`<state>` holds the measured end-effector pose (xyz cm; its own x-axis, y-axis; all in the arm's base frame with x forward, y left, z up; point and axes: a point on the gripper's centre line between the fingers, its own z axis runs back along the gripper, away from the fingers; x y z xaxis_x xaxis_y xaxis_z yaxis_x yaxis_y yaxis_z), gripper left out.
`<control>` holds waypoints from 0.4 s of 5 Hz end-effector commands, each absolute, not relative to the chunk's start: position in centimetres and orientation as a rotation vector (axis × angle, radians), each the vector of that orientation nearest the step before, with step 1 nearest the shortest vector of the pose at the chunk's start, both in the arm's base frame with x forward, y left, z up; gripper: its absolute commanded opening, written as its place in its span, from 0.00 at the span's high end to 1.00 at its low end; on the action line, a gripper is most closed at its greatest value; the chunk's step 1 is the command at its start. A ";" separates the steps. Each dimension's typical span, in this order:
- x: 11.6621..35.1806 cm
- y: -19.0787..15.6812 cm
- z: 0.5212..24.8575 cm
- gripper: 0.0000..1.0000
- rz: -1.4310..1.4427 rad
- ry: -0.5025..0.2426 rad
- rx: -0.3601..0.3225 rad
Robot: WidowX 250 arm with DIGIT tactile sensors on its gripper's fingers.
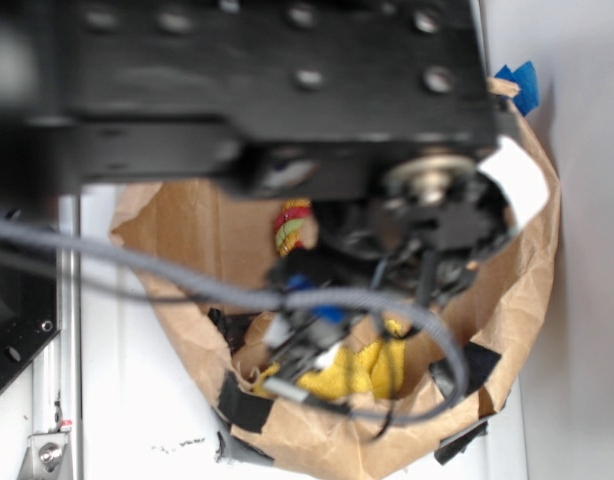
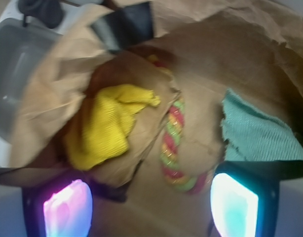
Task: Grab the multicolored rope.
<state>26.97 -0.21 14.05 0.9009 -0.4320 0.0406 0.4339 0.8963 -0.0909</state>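
The rope (image 2: pixel 173 148) lies on bare paper between the yellow cloth (image 2: pixel 104 126) and the teal cloth (image 2: pixel 255 131); crumpled paper (image 2: pixel 48 98) crowds the yellow cloth's side.

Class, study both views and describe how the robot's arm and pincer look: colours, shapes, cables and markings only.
The arm is black and boxy, studded with round silver screw heads. A grey braided cable runs across it, looping below, with thinner black wires and blue connectors nearby. A white tag sticks out beside it. In the wrist view, the pincer has two black-framed fingertips with translucent pads glowing pink and cyan.
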 end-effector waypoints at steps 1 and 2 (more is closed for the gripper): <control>27.5 1.2 12.5 0.00 -0.444 -0.035 -0.113; 25.9 0.3 11.8 0.00 -0.446 -0.054 -0.109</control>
